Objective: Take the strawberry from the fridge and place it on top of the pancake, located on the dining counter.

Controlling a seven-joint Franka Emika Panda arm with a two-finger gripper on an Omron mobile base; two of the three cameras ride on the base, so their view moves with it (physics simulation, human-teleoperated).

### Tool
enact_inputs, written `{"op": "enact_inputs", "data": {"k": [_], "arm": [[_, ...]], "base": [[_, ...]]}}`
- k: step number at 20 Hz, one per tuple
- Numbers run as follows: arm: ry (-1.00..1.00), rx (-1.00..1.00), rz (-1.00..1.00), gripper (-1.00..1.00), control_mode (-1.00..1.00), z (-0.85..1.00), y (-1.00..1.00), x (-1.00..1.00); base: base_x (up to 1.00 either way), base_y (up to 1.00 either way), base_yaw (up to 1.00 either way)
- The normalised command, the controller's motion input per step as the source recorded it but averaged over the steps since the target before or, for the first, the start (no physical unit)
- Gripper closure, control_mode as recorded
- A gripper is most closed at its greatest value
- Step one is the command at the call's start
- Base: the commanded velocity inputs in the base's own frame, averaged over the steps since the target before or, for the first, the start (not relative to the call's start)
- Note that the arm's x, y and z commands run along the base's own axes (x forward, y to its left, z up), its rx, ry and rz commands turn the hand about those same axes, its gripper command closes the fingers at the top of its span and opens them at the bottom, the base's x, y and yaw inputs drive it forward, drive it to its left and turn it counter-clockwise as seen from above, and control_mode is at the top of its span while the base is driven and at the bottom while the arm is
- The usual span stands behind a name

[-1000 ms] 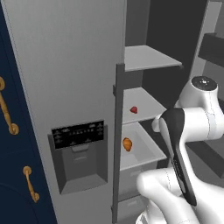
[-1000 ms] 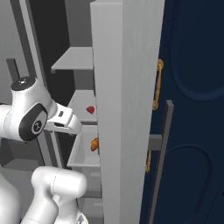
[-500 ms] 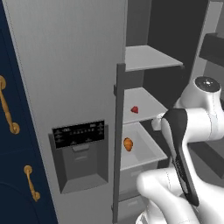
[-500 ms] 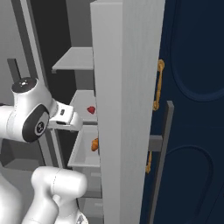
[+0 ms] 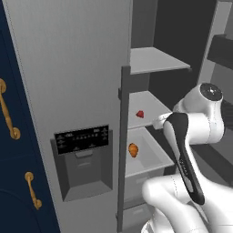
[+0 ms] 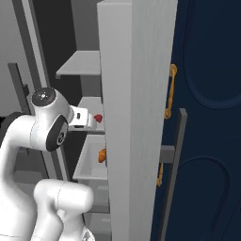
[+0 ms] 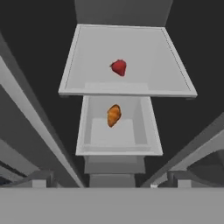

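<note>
The fridge (image 5: 82, 68) is being presented with its right compartment open, so that the inner shelves are being exposed to the arm. The strawberry (image 7: 118, 67) is lying on the middle shelf (image 7: 144, 52), near its centre and apart from every wall, which is leaving room for the jaws on either side of it. A croissant (image 7: 113, 115) is resting in the drawer (image 7: 140, 131) directly below and is to be disregarded. The gripper (image 6: 87, 118) is being held at the mouth of the compartment, short of the strawberry and aimed inward. The jaws are being kept fully open, with nothing held, in readiness to straddle the small fruit.
</note>
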Motion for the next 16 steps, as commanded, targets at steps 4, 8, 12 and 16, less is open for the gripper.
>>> {"op": "enact_inputs", "data": {"k": [4, 8, 12, 16], "arm": [[-0.03, 0.00, 0.00, -1.00, -1.00, -0.19, 0.00, 0.90], [-0.03, 0.00, 0.00, -1.00, -1.00, -0.32, -0.02, 0.75], [0.03, 0.00, 0.00, -1.00, -1.00, -0.17, 0.00, 0.70], [0.11, 0.00, 0.00, -1.00, -1.00, -0.04, 0.00, 0.82]], "base": [[0.00, 0.00, 0.00], [0.00, 0.00, 0.00], [0.00, 0.00, 0.00], [0.00, 0.00, 0.00]]}}
